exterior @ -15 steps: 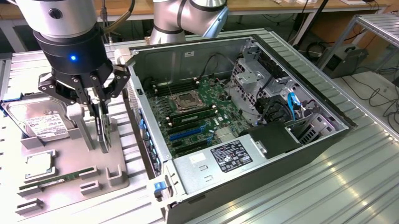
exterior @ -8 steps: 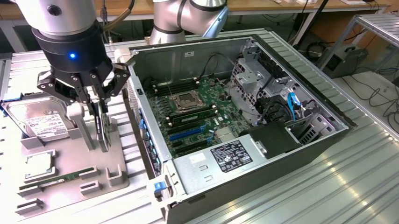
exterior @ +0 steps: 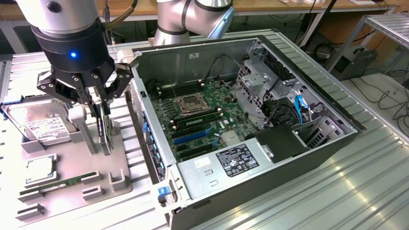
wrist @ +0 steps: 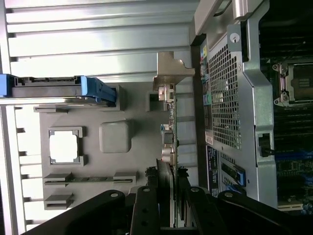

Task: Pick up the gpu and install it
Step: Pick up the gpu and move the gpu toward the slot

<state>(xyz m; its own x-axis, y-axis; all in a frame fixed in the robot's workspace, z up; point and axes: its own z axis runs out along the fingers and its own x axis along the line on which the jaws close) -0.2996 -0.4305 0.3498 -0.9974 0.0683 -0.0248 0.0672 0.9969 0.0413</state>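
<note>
Black on the face I can see and thin as a plate, the gpu [exterior: 106,132] stands on edge, upright, at the edge of the grey parts tray [exterior: 70,158] that runs alongside the computer case [exterior: 275,158]. Whether its lower edge sits in the tray's slot or hangs just clear of it, I cannot tell. In the wrist view the card [wrist: 168,142] shows edge-on, with its silvery end bracket [wrist: 171,73] at the end away from the gripper [wrist: 168,205].

The gripper [exterior: 99,108] comes straight down over the card and is clenched on it. Its black fingers [wrist: 146,210] press one against each face, near the card's upper edge.

Further in on the tray, away from the case, a silver labelled hard drive [exterior: 41,125] rests at the tray's far edge, carried in blue rails [wrist: 98,90]. A square CPU [exterior: 39,170] lies in its pocket towards the near edge. A slim green RAM stick [exterior: 61,183] lies in a groove just beside it, closer to the near edge.

The case lies on its side with the side panel off. Its green motherboard [exterior: 204,115] is exposed, with an empty CPU socket [exterior: 191,104] and blue expansion slots [exterior: 191,137]. Its perforated rear panel [wrist: 225,98] faces the tray, close beside the card. Everything sits on a ribbed metal workbench [exterior: 332,191].
</note>
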